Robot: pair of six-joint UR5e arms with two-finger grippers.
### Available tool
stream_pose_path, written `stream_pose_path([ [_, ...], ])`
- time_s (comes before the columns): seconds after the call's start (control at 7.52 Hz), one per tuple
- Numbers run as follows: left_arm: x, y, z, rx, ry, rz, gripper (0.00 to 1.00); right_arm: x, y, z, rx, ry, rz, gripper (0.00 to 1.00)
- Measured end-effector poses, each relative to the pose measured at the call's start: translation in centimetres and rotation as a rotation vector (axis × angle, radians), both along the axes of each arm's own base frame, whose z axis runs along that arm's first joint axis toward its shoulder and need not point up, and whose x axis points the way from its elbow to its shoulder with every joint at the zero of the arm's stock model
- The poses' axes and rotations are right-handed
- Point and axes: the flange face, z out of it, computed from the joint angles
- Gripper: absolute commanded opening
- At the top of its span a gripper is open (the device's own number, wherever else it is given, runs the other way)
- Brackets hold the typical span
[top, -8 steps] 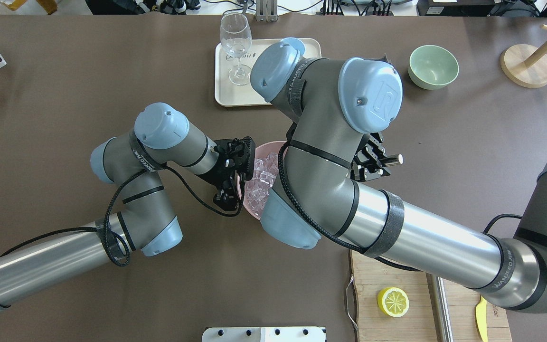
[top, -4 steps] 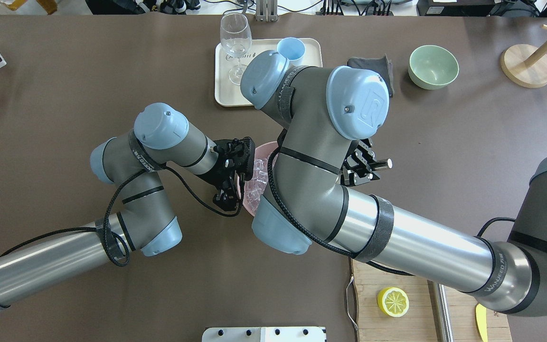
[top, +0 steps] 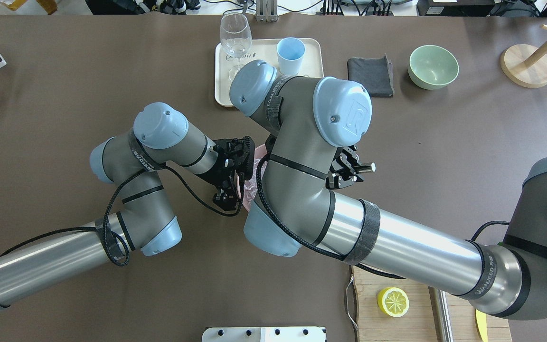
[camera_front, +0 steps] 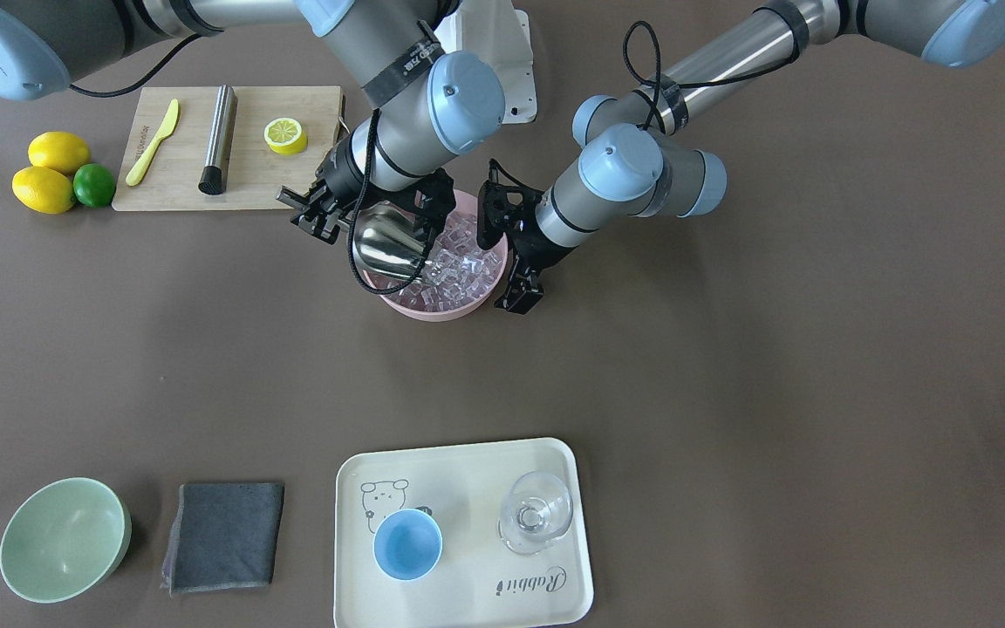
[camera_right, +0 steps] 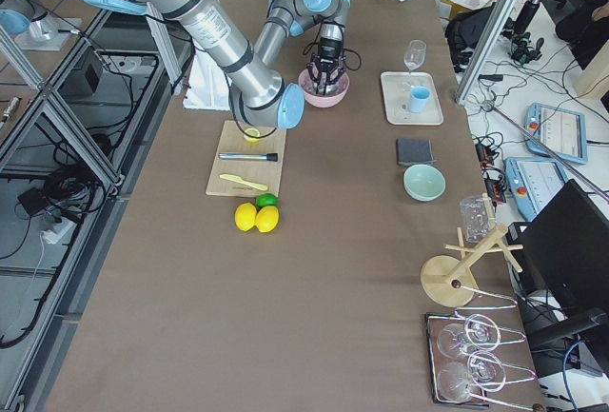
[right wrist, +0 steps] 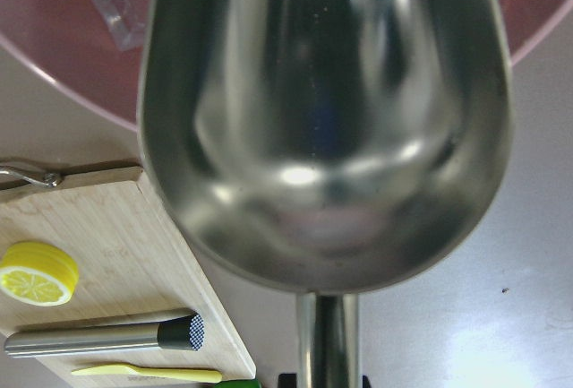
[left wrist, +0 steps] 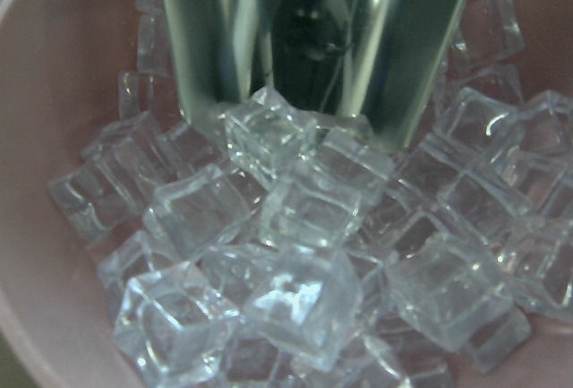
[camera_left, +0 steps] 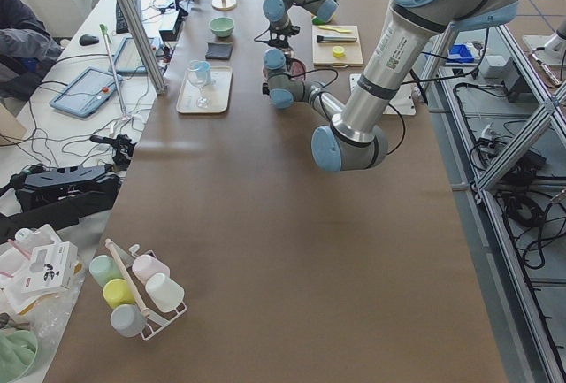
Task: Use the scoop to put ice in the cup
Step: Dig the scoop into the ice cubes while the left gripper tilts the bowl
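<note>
**Scooping stage of the ice-to-cup task.** The right tool (top: 351, 169) is clamped on the thin straight handle of the shiny stainless-steel scoop (camera_front: 389, 249), and the end of the handle projects beyond the fingers. The scoop's trough tilts down into the round pink bowl (camera_front: 433, 312). Its leading edge touches the heap of small clear ice cubes (left wrist: 304, 218) that lies in the bowl.

The left tool (camera_front: 509, 253) stands just beside the bowl's rim, on the side opposite the scoop. Whether its fingers are apart, together or gripping the rim cannot be told.

The small round light-blue cup (camera_front: 407, 543) stands upright on the cream rectangular tray (camera_front: 459, 471), next to a clear stemmed glass (camera_front: 536, 513). The tray sits at the edge of the desk (camera_front: 773, 366) farthest from the robot, well apart from the bowl.

On the robot's right side lies a bamboo cutting board (camera_front: 293, 185). It carries a halved lemon (camera_front: 285, 135), a steel cylinder with a black tip (camera_front: 218, 138) and a yellow knife (camera_front: 152, 142).
</note>
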Motion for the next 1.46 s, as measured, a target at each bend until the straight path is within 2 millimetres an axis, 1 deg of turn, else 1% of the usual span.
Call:
stream_pose_path([
  [0.53,0.0,0.0,0.2,0.001,-0.002,-0.001,0.98,-1.6,0.2,0.1,0.033,-0.07,0.067,0.0],
  [0.8,-0.3,-0.2,0.7,-0.005,-0.008,-0.002,0.98,-2.4,0.5,0.2,0.045,-0.103,0.113,0.0],
  [1.06,-1.9,-1.0,2.0,-0.023,-0.012,0.003,0.98,-2.9,0.6,0.2,0.053,-0.135,0.15,0.0],
  [1.33,-3.3,-0.9,3.0,-0.029,-0.012,0.004,0.98,-2.8,0.7,0.3,0.057,-0.16,0.179,0.0],
  [1.46,-3.7,-0.8,3.2,-0.029,-0.012,0.004,0.98,-2.5,0.9,0.5,0.057,-0.168,0.19,0.0],
])
